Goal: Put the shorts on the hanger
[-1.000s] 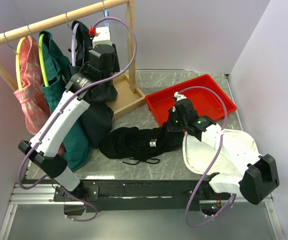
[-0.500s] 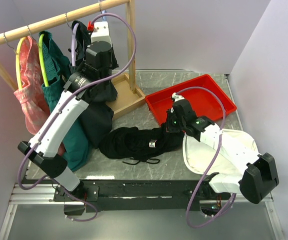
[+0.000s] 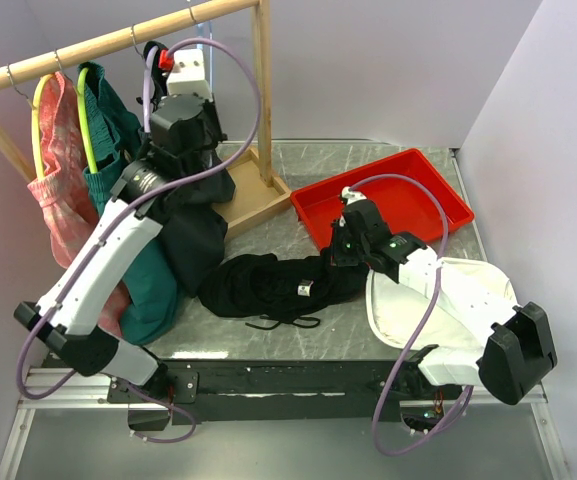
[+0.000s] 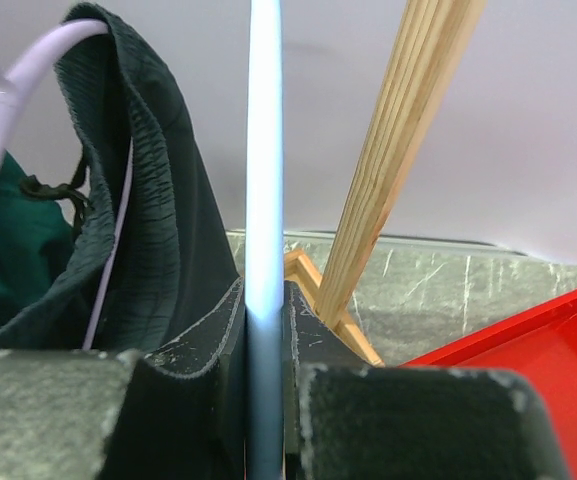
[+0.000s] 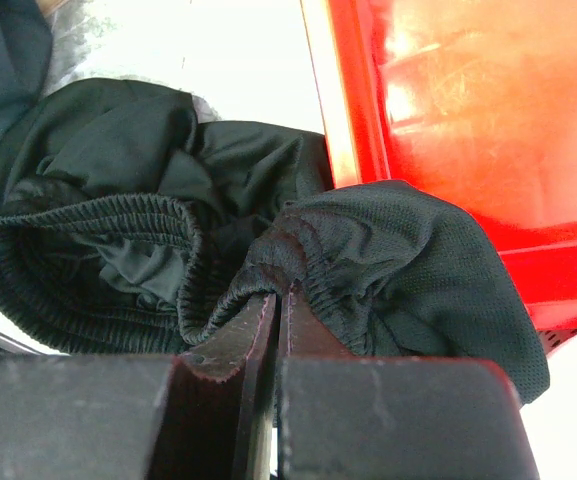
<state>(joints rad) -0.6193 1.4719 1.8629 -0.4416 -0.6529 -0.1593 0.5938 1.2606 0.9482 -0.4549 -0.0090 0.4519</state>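
The black shorts lie bunched on the table in front of the arms. My right gripper is shut on their elastic waistband at their right end; in the right wrist view the pads pinch the gathered hem of the shorts. My left gripper is raised high by the wooden rail and is shut on the light blue hanger, whose thin bar runs straight up between the jaws. In the top view the hanger is mostly hidden behind the gripper.
A wooden rail on a post holds pink checked shorts, dark green shorts and dark shorts on a lilac hanger. A red tray sits at the back right. A white cloth lies at the right.
My left arm has moved up and to the left with the hanger, closer to the rail. My right gripper still holds the waistband and has barely moved.
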